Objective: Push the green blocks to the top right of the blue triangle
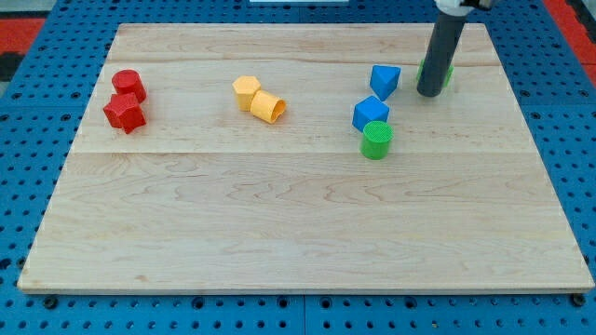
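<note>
My tip (430, 92) rests on the board at the view's upper right. A green block (448, 73), mostly hidden behind the rod, shows on both sides of it. The blue triangle (385, 79) lies just left of the tip, a small gap apart. A blue block (371, 113) sits below the triangle. A green cylinder (377, 140) touches that blue block from below, well below and left of the tip.
A yellow block (246, 89) and a yellow cylinder (269, 107) lie together at the board's upper middle. A red cylinder (128, 84) and a red star-like block (124, 113) sit at the upper left. The wooden board (298, 233) lies on a blue pegboard.
</note>
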Tool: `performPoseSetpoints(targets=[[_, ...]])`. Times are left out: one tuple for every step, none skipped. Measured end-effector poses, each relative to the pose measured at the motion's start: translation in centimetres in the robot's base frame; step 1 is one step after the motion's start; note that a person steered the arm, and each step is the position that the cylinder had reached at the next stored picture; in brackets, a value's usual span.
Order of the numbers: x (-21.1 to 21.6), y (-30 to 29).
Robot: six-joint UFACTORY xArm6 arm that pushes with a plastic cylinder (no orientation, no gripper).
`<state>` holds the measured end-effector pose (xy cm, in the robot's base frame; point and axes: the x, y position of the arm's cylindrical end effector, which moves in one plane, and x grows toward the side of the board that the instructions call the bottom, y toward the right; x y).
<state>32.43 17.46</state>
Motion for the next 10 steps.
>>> performPoseSetpoints(targets=[[-3.7,0.0],[-2.6,1.6],[7.2,1.3],[16.9,-1.8],[18.1,-11.8],[16.3,-13.2],[14.0,-14.0],[12.5,-11.5],[12.6,-5.2],[8.9,-3.0]])
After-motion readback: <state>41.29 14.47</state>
